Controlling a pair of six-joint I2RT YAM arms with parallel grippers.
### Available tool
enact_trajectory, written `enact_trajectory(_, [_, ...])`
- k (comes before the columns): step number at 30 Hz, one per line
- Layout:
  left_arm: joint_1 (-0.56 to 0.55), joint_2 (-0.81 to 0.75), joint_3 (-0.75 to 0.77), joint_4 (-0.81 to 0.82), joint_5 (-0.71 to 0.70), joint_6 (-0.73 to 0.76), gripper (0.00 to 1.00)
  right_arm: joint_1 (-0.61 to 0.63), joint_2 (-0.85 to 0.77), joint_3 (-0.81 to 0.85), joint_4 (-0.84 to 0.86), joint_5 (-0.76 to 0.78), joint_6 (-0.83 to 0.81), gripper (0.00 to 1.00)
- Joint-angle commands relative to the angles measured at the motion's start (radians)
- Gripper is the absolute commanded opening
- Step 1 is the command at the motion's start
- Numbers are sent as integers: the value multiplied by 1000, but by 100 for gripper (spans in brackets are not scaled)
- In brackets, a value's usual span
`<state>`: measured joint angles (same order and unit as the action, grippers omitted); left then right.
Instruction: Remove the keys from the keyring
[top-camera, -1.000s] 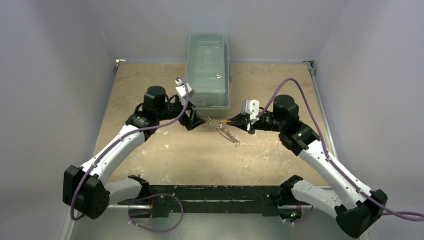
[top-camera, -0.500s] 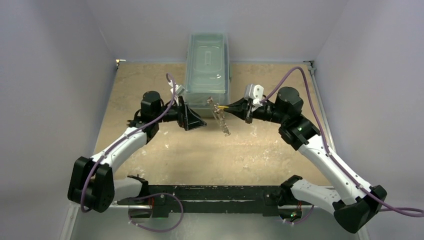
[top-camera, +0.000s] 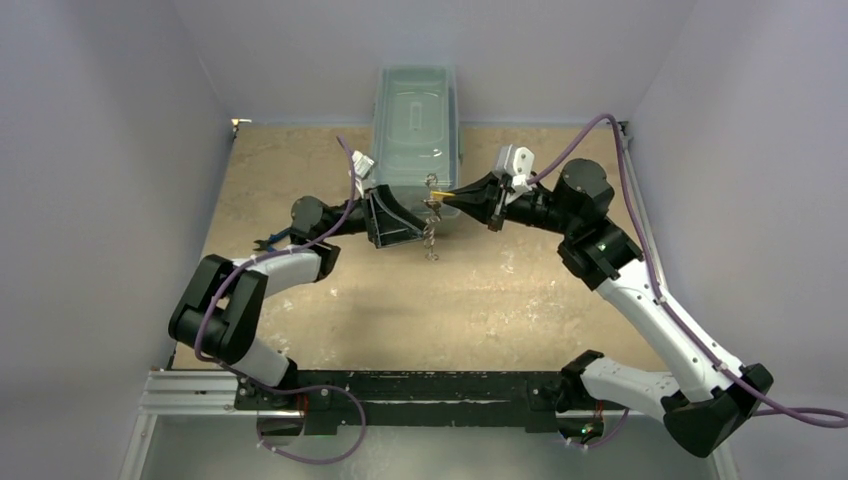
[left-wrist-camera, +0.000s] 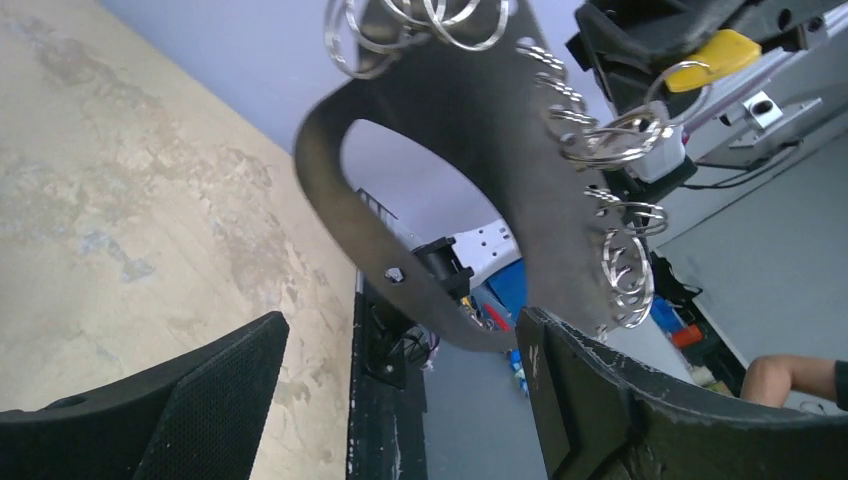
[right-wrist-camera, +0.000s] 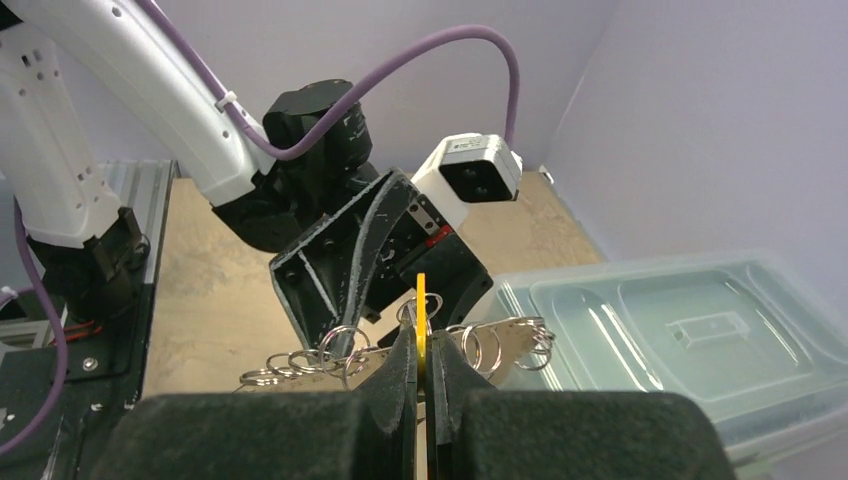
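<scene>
Right end effector (top-camera: 462, 200) is clamped shut on the yellow-headed key (right-wrist-camera: 421, 300), held above the table (top-camera: 500, 300) in front of the clear bin (top-camera: 415, 110). The keyring (top-camera: 430, 228) hangs from that key, its small rings trailing downward. Left end effector (top-camera: 408, 222) has its 2 fingers wide apart just beside the keyring, gripping nothing.

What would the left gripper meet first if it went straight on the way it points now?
Probably the dangling rings, hanging just ahead of the open left gripper from the yellow key the right gripper pinches; depth is uncertain.
</scene>
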<state>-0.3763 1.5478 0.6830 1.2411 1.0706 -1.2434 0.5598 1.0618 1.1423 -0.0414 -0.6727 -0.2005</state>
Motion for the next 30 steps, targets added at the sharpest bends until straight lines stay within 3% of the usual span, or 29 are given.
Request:
enact_trajectory(1, [-12, -24, 31, 170, -25, -89, 85, -3, 10, 47, 64, -18, 37, 0])
enact_trajectory(11, [-34, 38, 90, 241, -83, -164, 78, -1, 24, 50, 91, -33, 64, 0])
enact_trajectory(19, [-58, 67, 49, 254, -118, -219, 75, 0, 29, 64, 115, -33, 76, 0])
enact_trajectory(30, [-52, 92, 64, 239, -147, -219, 48, 0, 19, 53, 107, -34, 72, 0])
